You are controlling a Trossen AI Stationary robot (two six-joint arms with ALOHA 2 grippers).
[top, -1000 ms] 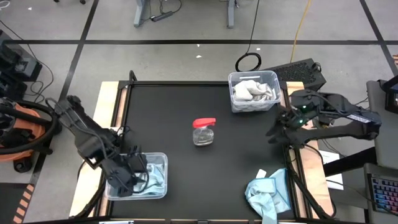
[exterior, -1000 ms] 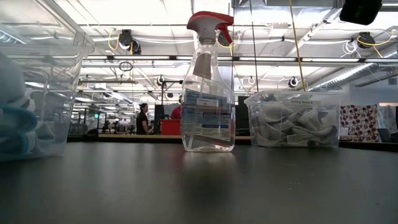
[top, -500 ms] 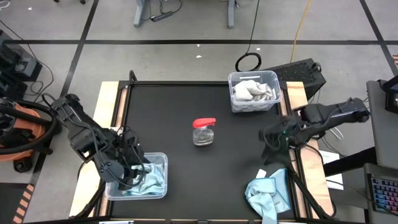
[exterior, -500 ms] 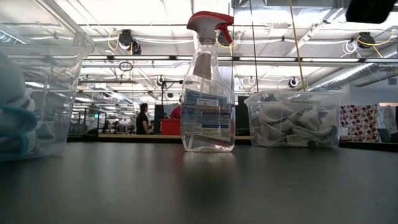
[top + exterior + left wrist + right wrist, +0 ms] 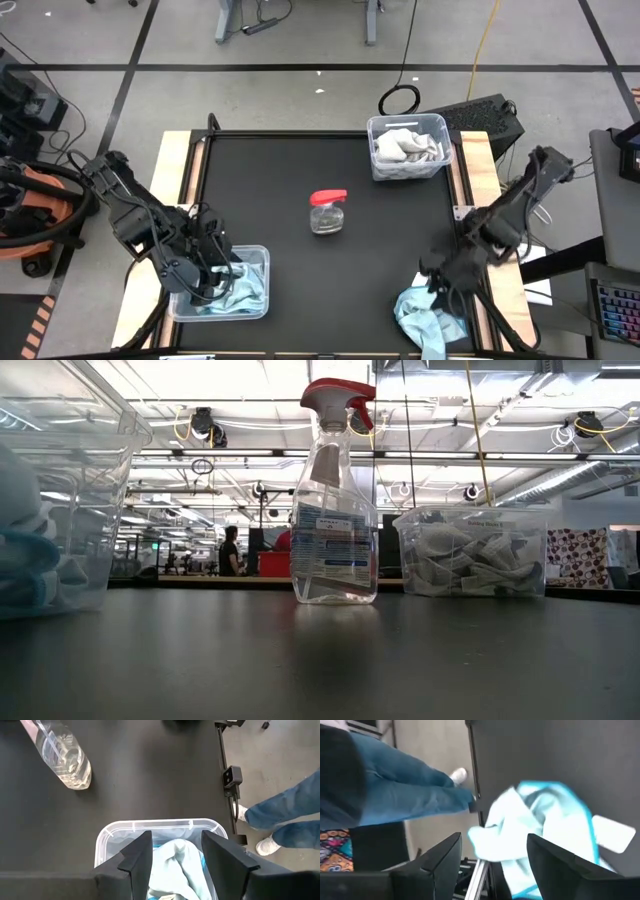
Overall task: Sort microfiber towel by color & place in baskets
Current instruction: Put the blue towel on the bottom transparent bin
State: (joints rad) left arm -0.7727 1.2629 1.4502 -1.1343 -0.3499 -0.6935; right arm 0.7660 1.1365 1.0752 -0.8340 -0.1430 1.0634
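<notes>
A pile of light blue microfiber towels (image 5: 425,318) (image 5: 545,820) lies at the table's near right corner, partly over its edge. My right gripper (image 5: 440,285) (image 5: 495,852) is moving, open, well above it, touching nothing. A clear basket (image 5: 262,252) (image 5: 160,823) (image 5: 90,490) at the near left holds light blue towels (image 5: 175,865). My left gripper (image 5: 215,275) (image 5: 175,851) is open above that basket, one finger on each side of the towel heap. A second clear basket (image 5: 440,125) (image 5: 470,550) at the far right holds white and grey towels (image 5: 405,148).
A clear spray bottle with a red trigger top (image 5: 328,212) (image 5: 335,510) (image 5: 65,757) stands mid-table. Bare black tabletop lies between it and each basket. A person's legs in jeans (image 5: 285,815) (image 5: 395,785) stand beside the table's near right side.
My right gripper has swung from the right edge beside the far basket toward the near edge and now hangs over the blue towel pile. My left gripper has drawn back a little from inside the near-left basket, and more of the blue towel shows there.
</notes>
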